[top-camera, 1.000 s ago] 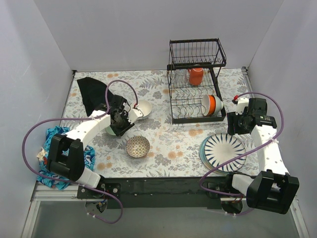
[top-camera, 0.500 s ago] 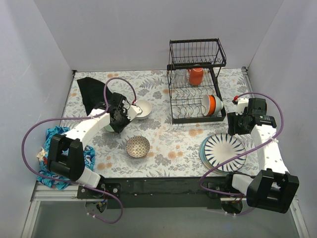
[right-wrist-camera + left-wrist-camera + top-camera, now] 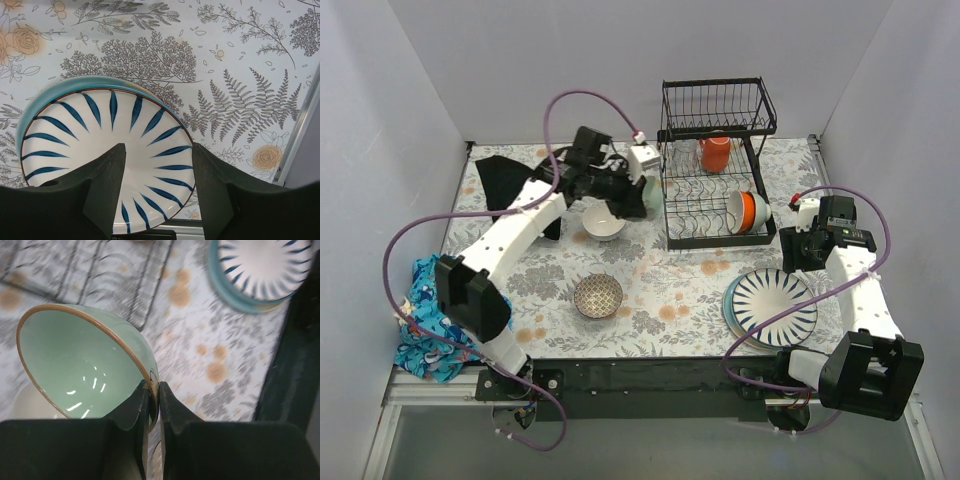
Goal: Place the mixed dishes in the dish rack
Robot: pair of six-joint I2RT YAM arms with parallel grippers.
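**Item 1. Pale-green bowl [image 3: 651, 197].**
- Location: off the tabletop, held on edge at the left flank of the dish rack [image 3: 716, 120], about level with its lower tray. I cannot tell whether it touches the wire.
- Grip: the left jaws are clenched on its brown-trimmed rim, one fingertip [image 3: 131, 412] inside the wall and the other outside.

**Item 2. Step in hand (my reckoning): carry the bowl into the rack.**
- The hold is a thin pinch on a glazed rim, so the bowl may swing. Travel slowly and keep it on edge.
- Clear the rack's upright post and enter from the open front.
- Choose a slot away from the orange-and-white bowl [image 3: 748, 211] lying in the lower tray and the orange mug [image 3: 714, 153] behind it.
- Let go only once the rim is seated between the wires.

**Item 3. Right jaws.**
- Released and standing wide, grasping nothing.
- They hover over the striped plates [image 3: 772, 303] at the near right of the tabletop.

**Item 4. Awaiting loading, on the tabletop.**
- White bowl [image 3: 604, 222].
- Small patterned bowl [image 3: 598, 296].
- The striped plates.

**Item 5. What each view adds.**
- Overhead: the only view that places the green bowl against the rack and shows which slots are taken.
- Left wrist: the only view that shows the pinch itself and the bowl's glossy inside. Its background is blurred.
- Right wrist: shows the striped plate resting on a blue-rimmed one beneath, with open space between the fingers.
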